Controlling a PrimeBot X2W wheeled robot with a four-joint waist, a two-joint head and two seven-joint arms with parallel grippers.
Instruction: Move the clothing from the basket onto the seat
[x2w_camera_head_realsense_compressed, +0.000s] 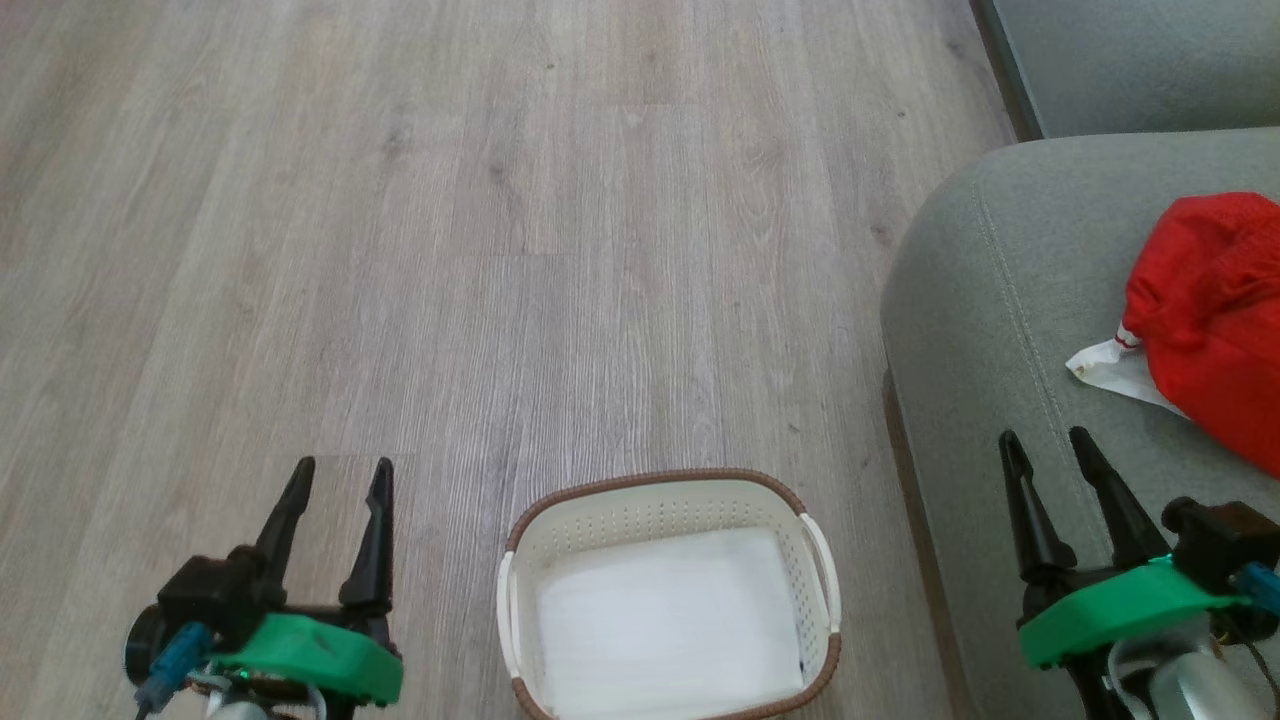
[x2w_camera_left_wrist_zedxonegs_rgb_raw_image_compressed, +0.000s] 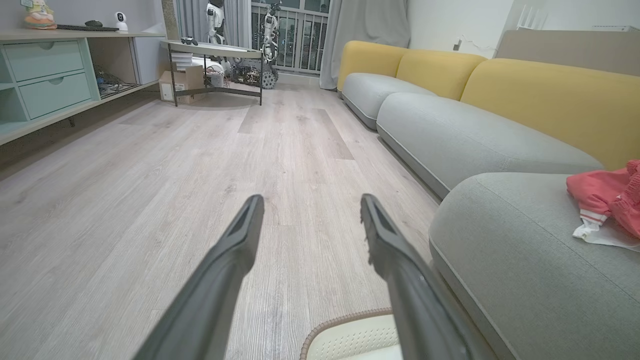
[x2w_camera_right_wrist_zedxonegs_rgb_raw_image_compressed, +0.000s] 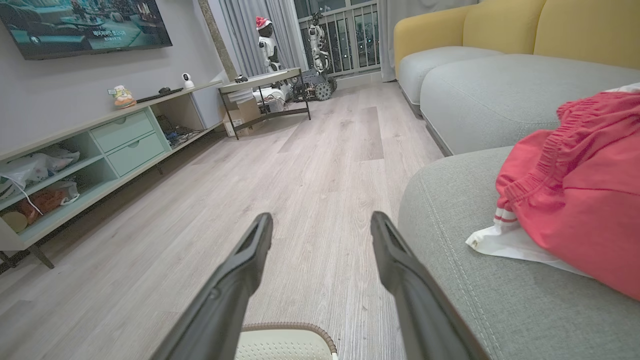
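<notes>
1. The small cream-white perforated plastic basket (x2w_camera_head_realsense_compressed: 660, 508) with a brown rim shows a bare white bottom.
2. The bright red, white-trimmed fabric clothing (x2w_camera_head_realsense_compressed: 1215, 310) lies heaped on the grey-green upholstered seat (x2w_camera_head_realsense_compressed: 990, 300), right of the basket and well apart from it.
3. The left gripper (x2w_camera_head_realsense_compressed: 343, 465) is left of the basket and the right gripper (x2w_camera_head_realsense_compressed: 1043, 436) is right of it; both have fingers spread and hold nothing.
4. The heap lies beyond and right of the right gripper, which is the nearer one. The task looks finished.

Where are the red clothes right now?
The clothing lies bunched on the seat at the right edge of the head view, just beyond the right gripper; the basket stands on the floor nearby.
</notes>
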